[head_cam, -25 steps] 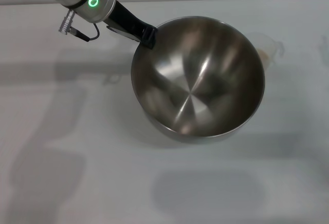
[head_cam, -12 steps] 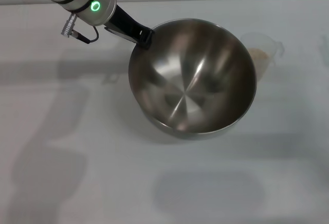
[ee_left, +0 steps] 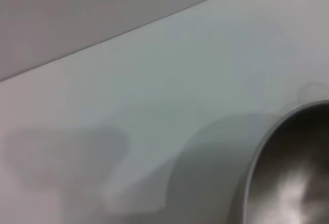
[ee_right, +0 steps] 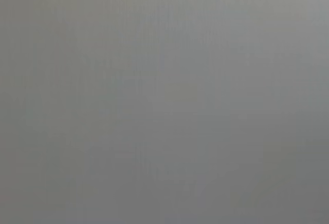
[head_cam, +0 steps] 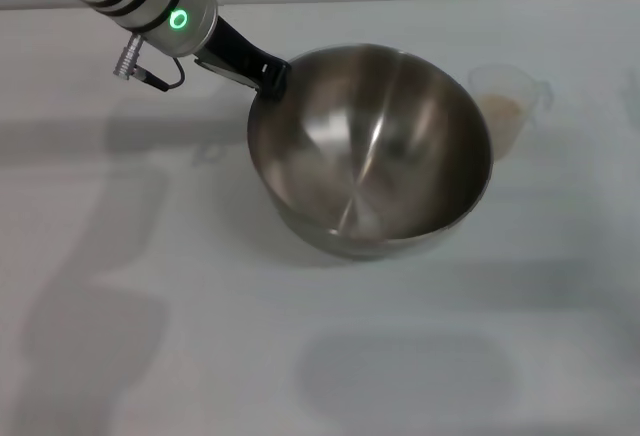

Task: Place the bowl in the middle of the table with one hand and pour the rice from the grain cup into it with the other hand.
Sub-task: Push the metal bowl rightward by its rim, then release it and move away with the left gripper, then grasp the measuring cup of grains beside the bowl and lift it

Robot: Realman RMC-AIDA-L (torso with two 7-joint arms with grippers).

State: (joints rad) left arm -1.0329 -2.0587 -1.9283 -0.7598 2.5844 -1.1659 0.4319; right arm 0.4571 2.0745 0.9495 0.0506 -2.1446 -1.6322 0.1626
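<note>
Up at the far-left edge of the bowl [head_cam: 370,151], the left gripper [head_cam: 268,74] is clamped on the rim, its black fingers [head_cam: 255,62] closed over the steel lip, with the arm running back toward the far-left corner of the head view. The bowl sits tilted, its far-left rim raised and its near side low, so the shiny inside faces the head camera. Whether its base touches the table [head_cam: 150,286] I cannot tell.

Just beside the bowl on the right stands the cup [head_cam: 507,106], upright, its near-left side cut off by the bowl's rim. Rice [head_cam: 501,106] shows through its clear wall as a pale beige mass. The cup's handle or lip juts out away from the bowl.

Bare white tabletop lies on the near side of the bowl and to its left, crossed only by soft grey shadows. On the right, the cup takes up the room next to the bowl. Behind the bowl, the table's back edge runs close.

From the left wrist camera, only a curved stretch of the bowl's rim [ee_left: 267,157] and dark inside show, with its shadow on the table [ee_left: 154,80] and the table's far edge against a grey wall. The cup does not appear there. The right wrist camera gives a flat grey field, and the right gripper shows in no view.
</note>
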